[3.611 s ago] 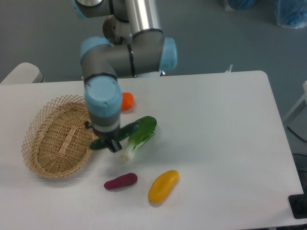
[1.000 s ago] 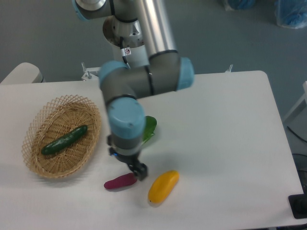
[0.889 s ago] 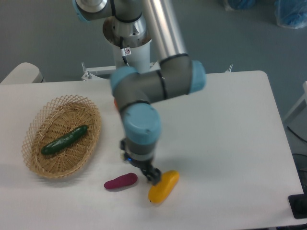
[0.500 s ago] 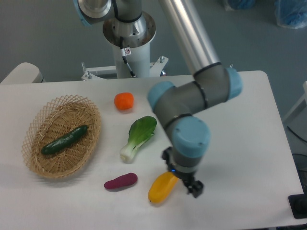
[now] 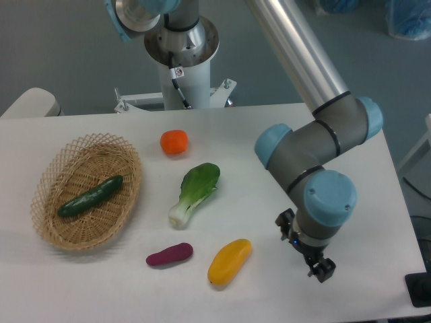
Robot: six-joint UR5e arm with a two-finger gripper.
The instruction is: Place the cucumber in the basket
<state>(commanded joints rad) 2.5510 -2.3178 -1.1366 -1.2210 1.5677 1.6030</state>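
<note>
One cucumber [image 5: 90, 196] now lies in the basket [image 5: 50, 229], so the job looks done, and the gripper [image 5: 322, 270] has swung far right, empty, its jaws unreadable.

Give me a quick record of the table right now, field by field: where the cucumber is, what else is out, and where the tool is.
cucumber: lying inside the basket, diagonal
basket: left side of the table
tomato: behind the bok choy
bok choy: table centre, leaf end away from the camera
sweet potato: front, left of the mango
mango: front centre
tool: front right, holding nothing, open or shut unclear
task state: cucumber placed
</note>
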